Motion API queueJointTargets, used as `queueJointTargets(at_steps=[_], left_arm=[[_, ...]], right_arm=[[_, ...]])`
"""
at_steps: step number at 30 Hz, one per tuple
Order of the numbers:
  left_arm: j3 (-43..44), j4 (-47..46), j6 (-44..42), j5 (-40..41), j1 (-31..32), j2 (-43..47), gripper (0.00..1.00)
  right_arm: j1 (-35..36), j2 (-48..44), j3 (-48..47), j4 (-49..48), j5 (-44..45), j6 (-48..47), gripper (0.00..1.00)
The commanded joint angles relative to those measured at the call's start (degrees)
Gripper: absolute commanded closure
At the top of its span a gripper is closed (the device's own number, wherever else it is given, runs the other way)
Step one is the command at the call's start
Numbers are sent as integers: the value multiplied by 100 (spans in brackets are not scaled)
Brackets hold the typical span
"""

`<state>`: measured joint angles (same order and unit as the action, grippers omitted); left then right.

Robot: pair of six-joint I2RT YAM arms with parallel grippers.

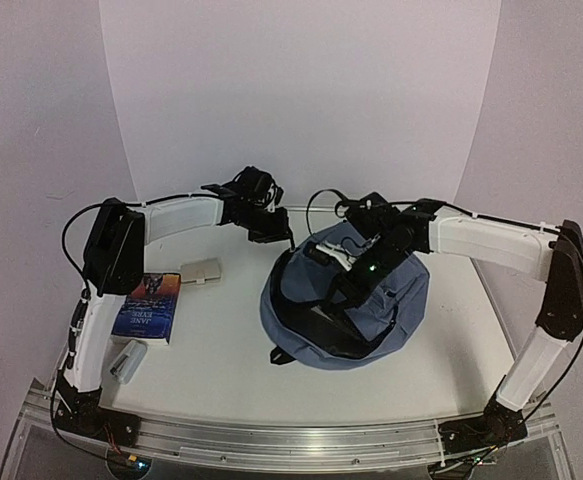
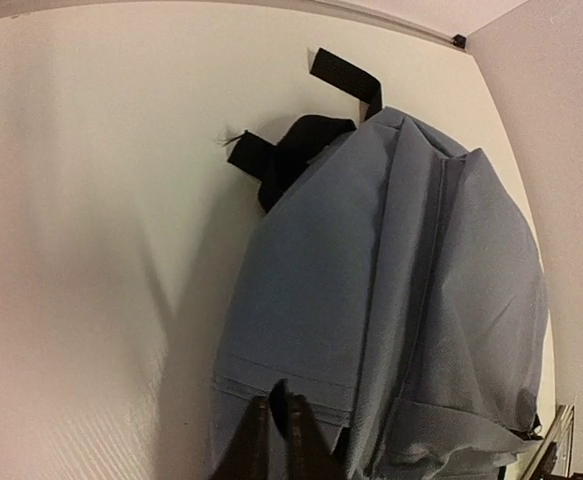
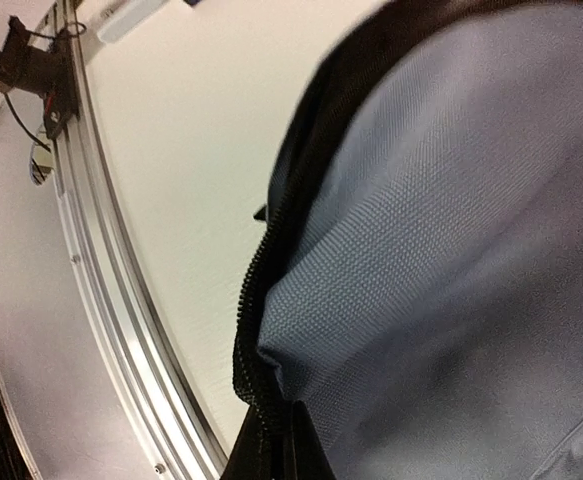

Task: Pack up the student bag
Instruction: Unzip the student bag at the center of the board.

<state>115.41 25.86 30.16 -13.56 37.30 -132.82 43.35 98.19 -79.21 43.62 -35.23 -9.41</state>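
Right claw (image 3: 283, 445): nearest the lens in its own wrist view, clenched on the rim of the student bag (image 3: 451, 220), pinching blue fabric just beside the zipper (image 3: 254, 300).
Student bag: slumped on the right half of the worktop (image 1: 221, 345), between the two claws. Its mouth gapes upward and toward the near left, with dark lining showing.
Bag axis: the bag sits as a rounded heap, so you cannot read a clear long axis from above. Take the open mouth as your guide.
Straps (image 2: 343, 75): black, poking out at the bag's edge in the left wrist view.
Left claw (image 2: 276, 435): at the bag's far-left shoulder, tips nearly together against the fabric. You cannot tell whether any cloth is pinched between them.
Book (image 1: 149, 305): flat on the worktop, well left of the bag and just beside the left arm, with its long axis running far to near.
Small items: a pale flat piece (image 1: 201, 271) lies between book and bag, and a grey-white object (image 1: 128, 360) lies near the book's near edge.
Key relation: the book lies left of the left claw and nearer than it, on the side the mouth faces. The left arm is the nearer one, so you would likely fetch with it while the right claw holds the rim.
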Motion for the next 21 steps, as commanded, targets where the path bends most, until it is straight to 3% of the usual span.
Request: queueJointTargets(at_steps=[1,3,7,13,21], left_arm=[[-848,-646,14,23,-63,988,69],[-1310,-847,63,75,-74,1376,51],[-1922,-885,131,151,-76,1903,34],[-2842,-1066,167,141,-75,2495,26],[-3279,-1400,-710,-443,1,2711,23]], right_arm=[[-498,96,-1183,268,155,101,100],[-820,251,-1423,282,438,139,100],[-1303,710,-1477,266,1069,216,100],[-1926,1524,-1247,208,1927,292,100],[-2215,1579,-1112,63,1140,528,100]])
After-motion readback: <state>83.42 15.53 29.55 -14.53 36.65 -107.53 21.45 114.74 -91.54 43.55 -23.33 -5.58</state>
